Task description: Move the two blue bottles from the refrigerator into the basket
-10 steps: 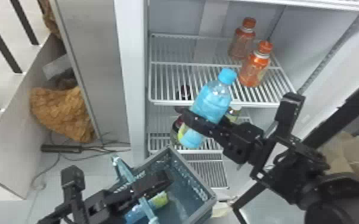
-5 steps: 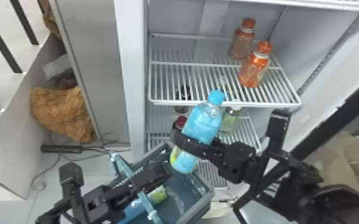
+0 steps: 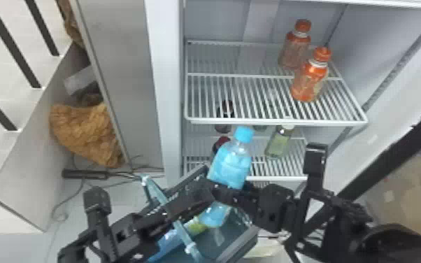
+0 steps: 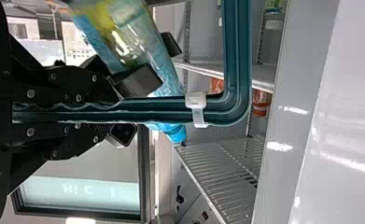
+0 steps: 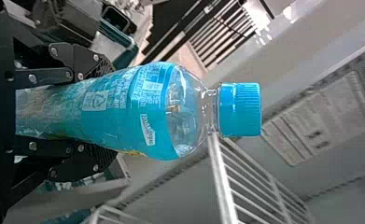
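Note:
In the head view my right gripper [image 3: 225,192] is clamped around a blue bottle [image 3: 232,164], which tilts cap-up in front of the refrigerator shelves, its lower end overlapping the basket [image 3: 243,244]. My left gripper [image 3: 178,208] grips the basket's teal handle [image 3: 159,190]. Another blue bottle [image 3: 171,243] lies inside the basket, partly covered by the left arm. The left wrist view has that gripper [image 4: 117,110] closed on the handle [image 4: 164,109], with the held bottle [image 4: 145,51] behind it. In the right wrist view, the gripper [image 5: 106,112] pinches the bottle [image 5: 147,112] from both sides.
Two orange bottles [image 3: 309,78] stand on the upper wire shelf [image 3: 248,120]. Below are a greenish bottle [image 3: 279,143] and dark bottles [image 3: 224,117]. A cabinet side [image 3: 126,70] and brown sack [image 3: 84,131] are left; cables [image 3: 80,189] lie on the floor.
My right gripper has carried the bottle down and to the left, away from the shelves and nearer the basket. The left gripper has stayed nearly in place on the handle.

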